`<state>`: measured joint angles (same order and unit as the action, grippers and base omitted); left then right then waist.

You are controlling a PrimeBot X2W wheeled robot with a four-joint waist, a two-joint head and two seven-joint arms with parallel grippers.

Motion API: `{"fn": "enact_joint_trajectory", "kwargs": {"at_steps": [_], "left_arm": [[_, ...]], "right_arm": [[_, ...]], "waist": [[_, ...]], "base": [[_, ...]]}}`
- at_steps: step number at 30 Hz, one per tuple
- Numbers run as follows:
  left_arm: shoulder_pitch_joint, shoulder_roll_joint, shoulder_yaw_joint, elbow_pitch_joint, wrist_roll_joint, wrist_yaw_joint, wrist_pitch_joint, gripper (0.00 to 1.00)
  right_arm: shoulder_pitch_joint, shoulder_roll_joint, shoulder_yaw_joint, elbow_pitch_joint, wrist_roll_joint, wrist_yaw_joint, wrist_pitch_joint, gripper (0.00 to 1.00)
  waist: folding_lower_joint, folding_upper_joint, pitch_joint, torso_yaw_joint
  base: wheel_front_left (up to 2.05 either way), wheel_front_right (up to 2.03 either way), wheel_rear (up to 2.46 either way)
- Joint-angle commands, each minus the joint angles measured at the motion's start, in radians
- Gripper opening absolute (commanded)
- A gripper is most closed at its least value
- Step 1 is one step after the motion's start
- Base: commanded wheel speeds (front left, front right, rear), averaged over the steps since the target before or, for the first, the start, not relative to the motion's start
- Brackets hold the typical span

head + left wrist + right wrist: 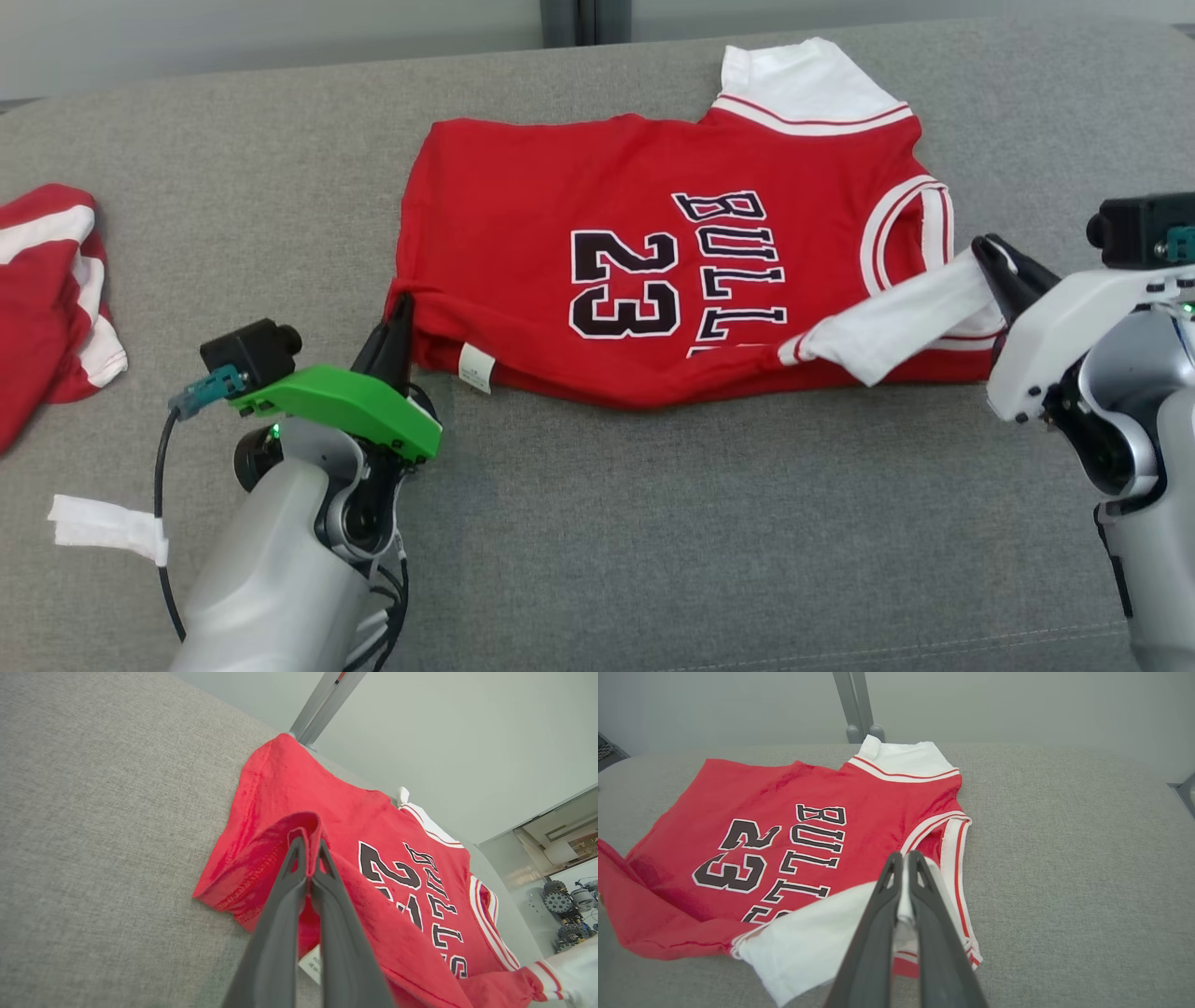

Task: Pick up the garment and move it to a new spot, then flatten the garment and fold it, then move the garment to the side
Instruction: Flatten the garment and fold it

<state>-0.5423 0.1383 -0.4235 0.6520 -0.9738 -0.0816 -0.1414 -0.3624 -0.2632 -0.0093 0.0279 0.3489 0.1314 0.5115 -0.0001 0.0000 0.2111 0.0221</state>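
The garment (560,215) is a red basketball jersey with white sleeves and black "BULLS 23" lettering, lying on the grey cushion with its near edge folded up. My left gripper (397,313) is shut on the jersey's near left hem corner; in the left wrist view the red hem (306,826) wraps over the fingertips of the left gripper (308,847). My right gripper (994,254) is shut on the white sleeve (901,322) at the jersey's right side. In the right wrist view the right gripper (902,861) pinches white cloth of the garment (752,798).
A second red and white garment (47,299) lies bunched at the cushion's left edge. A strip of white tape (103,527) sits on the cable by my left arm. The grey cushion (700,541) stretches bare toward the front. A grey post (853,704) stands behind.
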Motion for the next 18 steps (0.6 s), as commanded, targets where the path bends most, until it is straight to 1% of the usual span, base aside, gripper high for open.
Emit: {"fn": "enact_joint_trajectory", "kwargs": {"at_steps": [1, 8, 14, 18], "left_arm": [[-0.031, -0.002, 0.004, 0.018, 0.014, 0.008, 0.002, 0.00], [-0.117, -0.012, 0.026, 0.091, 0.006, 0.027, -0.025, 0.00], [-0.171, -0.020, 0.017, 0.157, 0.014, 0.040, -0.012, 0.00], [-0.199, -0.026, 0.012, 0.194, 0.021, 0.037, -0.018, 0.00]], "right_arm": [[-0.031, -0.007, 0.011, 0.028, 0.000, -0.001, -0.020, 0.00], [-0.159, -0.026, 0.048, 0.156, 0.004, -0.001, -0.116, 0.00], [-0.230, -0.040, 0.078, 0.239, 0.003, -0.001, -0.177, 0.00], [-0.274, -0.036, 0.084, 0.294, -0.006, -0.001, -0.235, 0.00]], "waist": [[0.0001, 0.0000, 0.031, -0.004], [0.0001, 0.0000, 0.072, 0.000], [0.0001, 0.0000, 0.098, 0.009], [0.0001, 0.0000, 0.115, 0.011]], "base": [[0.00, 0.00, 0.00], [0.00, 0.00, 0.00], [0.00, 0.00, 0.00], [0.00, 0.00, 0.00]]}}
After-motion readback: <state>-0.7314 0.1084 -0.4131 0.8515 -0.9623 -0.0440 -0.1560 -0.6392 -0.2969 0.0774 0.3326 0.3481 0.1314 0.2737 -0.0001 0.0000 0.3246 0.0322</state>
